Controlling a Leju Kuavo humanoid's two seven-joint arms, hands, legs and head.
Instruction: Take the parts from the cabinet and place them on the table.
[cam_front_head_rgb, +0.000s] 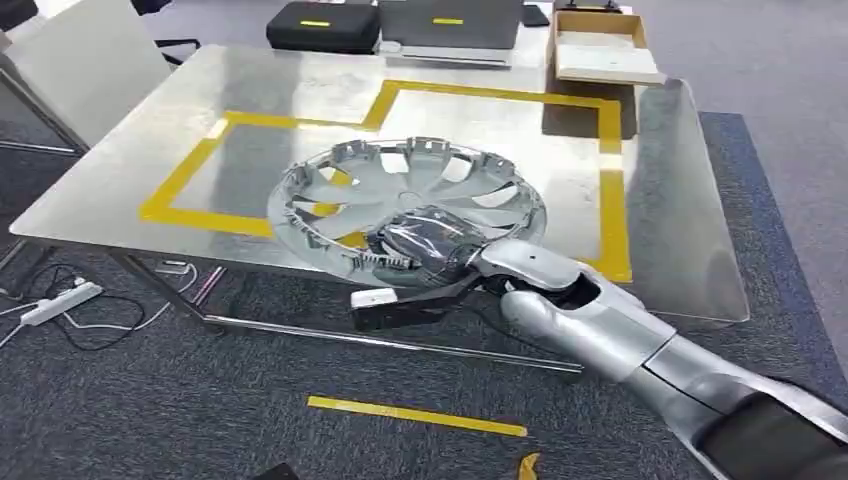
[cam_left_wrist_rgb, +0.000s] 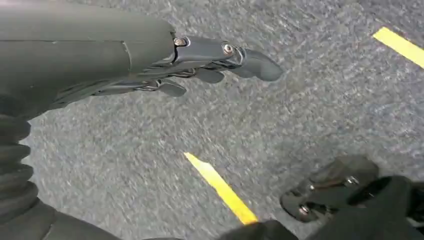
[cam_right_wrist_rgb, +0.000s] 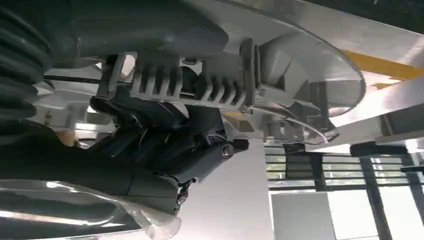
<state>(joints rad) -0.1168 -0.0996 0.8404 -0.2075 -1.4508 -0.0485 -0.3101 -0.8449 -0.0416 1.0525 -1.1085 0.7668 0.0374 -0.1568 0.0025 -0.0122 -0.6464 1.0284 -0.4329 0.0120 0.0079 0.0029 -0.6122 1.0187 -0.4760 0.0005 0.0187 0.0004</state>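
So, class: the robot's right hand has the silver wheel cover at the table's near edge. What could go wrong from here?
1. The wheel cover overhangs the near edge of the table; released now, it may tip off.
2. The right hand grips only the cover's near rim, so it could slip or tilt.

Silver hubcap (cam_front_head_rgb: 415, 200), multi-spoke with clipped rim, inner side up, held slightly tilted above the shiny table (cam_front_head_rgb: 130, 170), over the yellow tape outline, near edge overhanging the table's front edge.
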